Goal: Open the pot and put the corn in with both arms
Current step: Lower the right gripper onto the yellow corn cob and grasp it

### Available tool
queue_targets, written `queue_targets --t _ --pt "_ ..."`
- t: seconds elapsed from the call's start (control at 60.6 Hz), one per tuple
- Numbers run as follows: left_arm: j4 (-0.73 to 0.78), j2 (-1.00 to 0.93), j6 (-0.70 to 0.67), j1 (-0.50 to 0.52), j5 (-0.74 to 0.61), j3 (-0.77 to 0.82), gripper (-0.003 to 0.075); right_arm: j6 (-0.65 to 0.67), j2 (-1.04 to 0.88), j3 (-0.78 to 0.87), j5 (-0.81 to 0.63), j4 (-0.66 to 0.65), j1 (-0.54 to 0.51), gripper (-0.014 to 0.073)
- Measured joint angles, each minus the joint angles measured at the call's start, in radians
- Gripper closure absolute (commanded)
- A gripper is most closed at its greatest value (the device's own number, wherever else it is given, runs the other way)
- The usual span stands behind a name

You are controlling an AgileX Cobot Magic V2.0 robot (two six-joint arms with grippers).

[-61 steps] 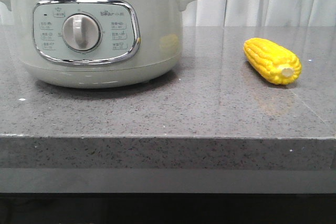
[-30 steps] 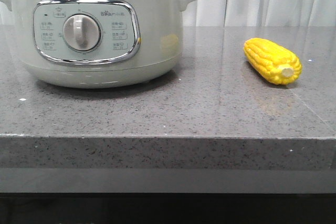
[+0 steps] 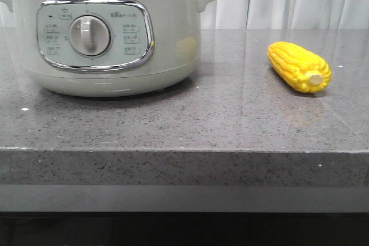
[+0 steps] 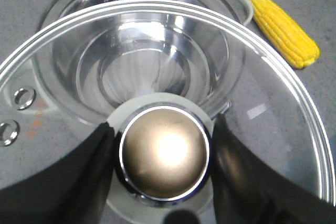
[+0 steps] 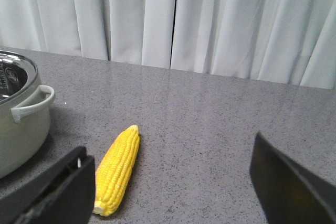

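The pale green-white pot stands at the left of the grey counter, its top open; its steel inside shows in the left wrist view. My left gripper is shut on the round knob of the glass lid, held above the pot, out of the front view. The yellow corn lies on the counter to the pot's right; it also shows in the left wrist view and the right wrist view. My right gripper is open above the counter, the corn just inside its one finger.
The grey stone counter has its front edge near the camera. White curtains hang behind it. The pot's side handle juts toward the corn.
The lid's rim, seen on top of the pot earlier, has risen out of the front view. The pot and corn have not moved.
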Motion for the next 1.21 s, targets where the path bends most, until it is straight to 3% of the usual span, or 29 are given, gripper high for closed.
queue_targets --t 0.347,0.528,0.809,1.205 --pt "-0.006 -0.395 0.001 0.0 -0.023 0.387 0.0552 0.0 0.148 0.0 -0.002 0.0 0.0 -0.002" --pt "-0.016 -0.601 0.001 0.0 -0.023 0.515 0.0552 0.0 0.29 0.0 -0.017 0.045 0.0 -0.002" --pt "-0.018 -0.795 0.001 0.0 -0.021 0.584 0.0552 0.0 0.611 -0.103 -0.014 0.117 0.021 -0.002" --pt "-0.018 -0.815 0.002 0.0 -0.021 0.586 0.0552 0.0 1.109 -0.408 0.067 0.206 0.145 -0.002"
